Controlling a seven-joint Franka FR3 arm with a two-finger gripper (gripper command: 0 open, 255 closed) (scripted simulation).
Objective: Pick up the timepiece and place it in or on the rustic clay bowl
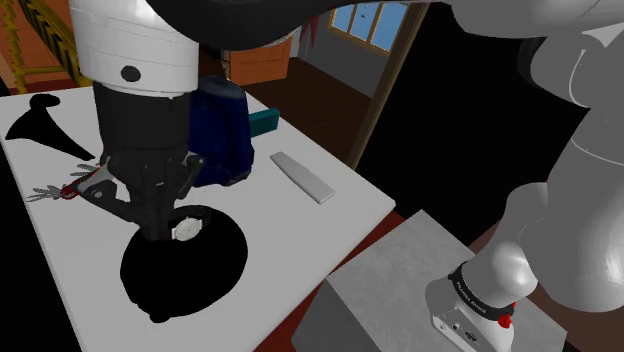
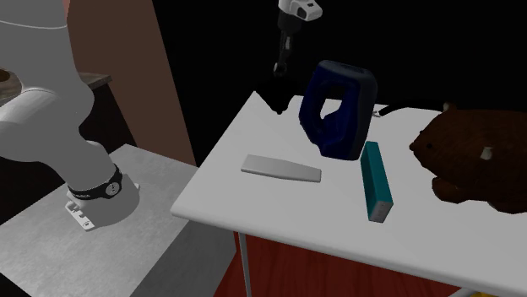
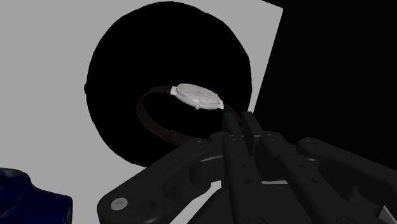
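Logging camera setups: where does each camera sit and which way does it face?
Shoulder: beside the stand, looking down over the table; arm, pincer show.
Second exterior: off to the side, facing across the table, stand at left; arm base, pincer show.
Wrist: on the hand, looking down at watch and bowl; fingers show.
Shoulder and wrist share watch, bowl.

White table (image 1: 345, 212) holds black bowl (image 1: 190, 282), navy object (image 1: 228, 130), teal box (image 2: 376, 181) — and grey slab (image 1: 300, 176).
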